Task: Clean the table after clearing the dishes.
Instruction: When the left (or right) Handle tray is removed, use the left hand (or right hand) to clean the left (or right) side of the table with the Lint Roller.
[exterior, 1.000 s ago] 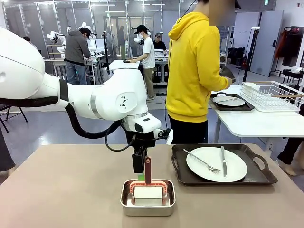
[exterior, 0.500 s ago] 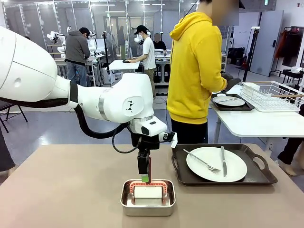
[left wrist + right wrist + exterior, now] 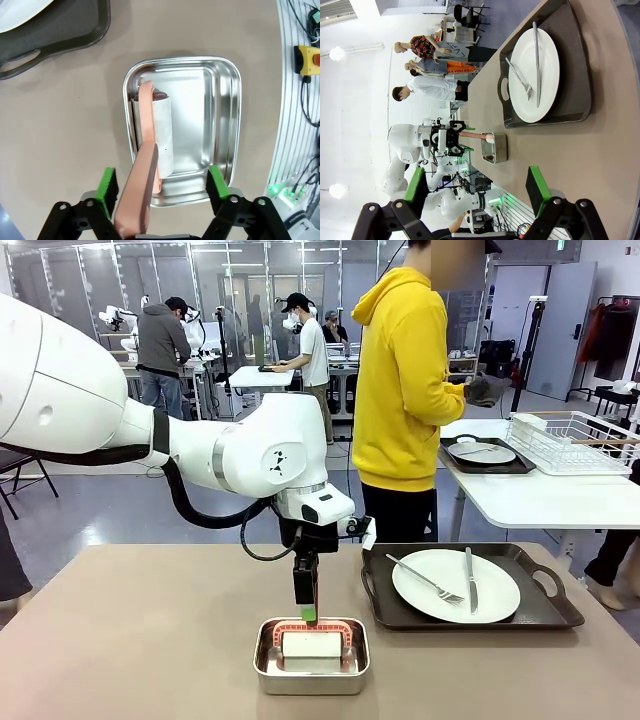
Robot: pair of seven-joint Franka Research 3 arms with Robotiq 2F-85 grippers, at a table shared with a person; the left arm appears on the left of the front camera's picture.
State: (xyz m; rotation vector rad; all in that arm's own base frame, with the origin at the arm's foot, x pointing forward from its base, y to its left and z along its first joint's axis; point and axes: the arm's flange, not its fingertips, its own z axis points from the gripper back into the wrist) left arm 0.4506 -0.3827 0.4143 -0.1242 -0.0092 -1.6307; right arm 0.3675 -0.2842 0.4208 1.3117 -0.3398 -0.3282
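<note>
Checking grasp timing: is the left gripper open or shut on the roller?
Open: the left gripper has its pads wide apart, the roller handle between them, ungripped.

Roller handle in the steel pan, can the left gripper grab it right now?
Probably yes: the left gripper is open over the pan, the pink handle rises between its fingers, nothing blocking.

Text check | you are looking at readable letters, roughly "YOU AG", on the orange cloth in the background | left arm (image 3: 240,450) is carrying just a small black emblem (image 3: 277,462), unlettered
</note>
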